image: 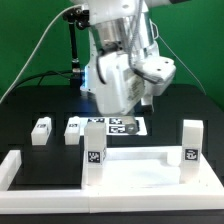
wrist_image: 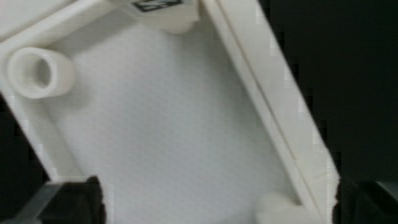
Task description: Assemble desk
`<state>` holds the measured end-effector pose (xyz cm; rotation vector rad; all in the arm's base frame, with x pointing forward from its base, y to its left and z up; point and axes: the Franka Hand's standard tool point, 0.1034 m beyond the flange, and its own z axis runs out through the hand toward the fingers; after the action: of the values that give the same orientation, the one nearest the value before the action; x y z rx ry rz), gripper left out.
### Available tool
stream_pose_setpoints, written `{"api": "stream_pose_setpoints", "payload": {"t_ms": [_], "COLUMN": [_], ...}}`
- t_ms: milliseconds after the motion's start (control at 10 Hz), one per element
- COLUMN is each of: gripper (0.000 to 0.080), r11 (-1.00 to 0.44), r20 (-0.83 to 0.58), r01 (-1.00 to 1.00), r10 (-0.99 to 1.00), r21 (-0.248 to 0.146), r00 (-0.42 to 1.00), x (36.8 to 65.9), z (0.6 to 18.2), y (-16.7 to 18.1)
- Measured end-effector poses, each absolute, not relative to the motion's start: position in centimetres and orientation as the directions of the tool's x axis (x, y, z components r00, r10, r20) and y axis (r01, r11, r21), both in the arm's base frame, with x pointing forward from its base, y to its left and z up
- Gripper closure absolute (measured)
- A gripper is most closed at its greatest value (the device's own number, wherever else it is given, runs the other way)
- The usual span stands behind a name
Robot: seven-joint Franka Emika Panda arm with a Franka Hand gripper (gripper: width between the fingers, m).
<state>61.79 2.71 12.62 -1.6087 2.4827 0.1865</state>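
Note:
The white desk top (image: 140, 178) lies near the front of the table, with two tagged legs (image: 93, 150) (image: 190, 143) standing upright at its near corners. Two loose legs (image: 40, 131) (image: 72, 131) rest at the exterior view's left. My gripper (image: 127, 108) hangs above and behind the top. In the wrist view the desk top (wrist_image: 160, 130) fills the frame, showing a round corner socket (wrist_image: 39, 70) and a raised rim (wrist_image: 267, 100). My gripper (wrist_image: 205, 205) is open, its dark fingers (wrist_image: 59, 203) standing wide to either side of the panel and holding nothing.
The marker board (image: 112, 126) lies flat behind the desk top, under the arm. White border bars (image: 15, 170) run along the exterior view's left and front of the work area. A black stand (image: 72, 50) rises at the back.

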Motion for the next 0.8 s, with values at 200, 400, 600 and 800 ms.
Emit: {"api": "stream_pose_setpoints", "payload": {"t_ms": [200, 400, 600, 800], "gripper": [0.0151, 0.0151, 0.0151, 0.0151], "r11": [0.278, 0.237, 0.227, 0.216], "r20": [-0.214, -0.161, -0.177, -0.176], "r01": [-0.958, -0.964, -0.967, -0.969], "r10": [-0.934, -0.953, -0.953, -0.956], "r21": [0.071, 0.123, 0.116, 0.116], "r00": [-0.287, -0.255, -0.245, -0.234], "x": [58.2, 57.3, 57.5, 57.3], "z": [11.8, 11.7, 11.6, 11.4], "y": [4.1, 5.1, 5.2, 5.3]}}
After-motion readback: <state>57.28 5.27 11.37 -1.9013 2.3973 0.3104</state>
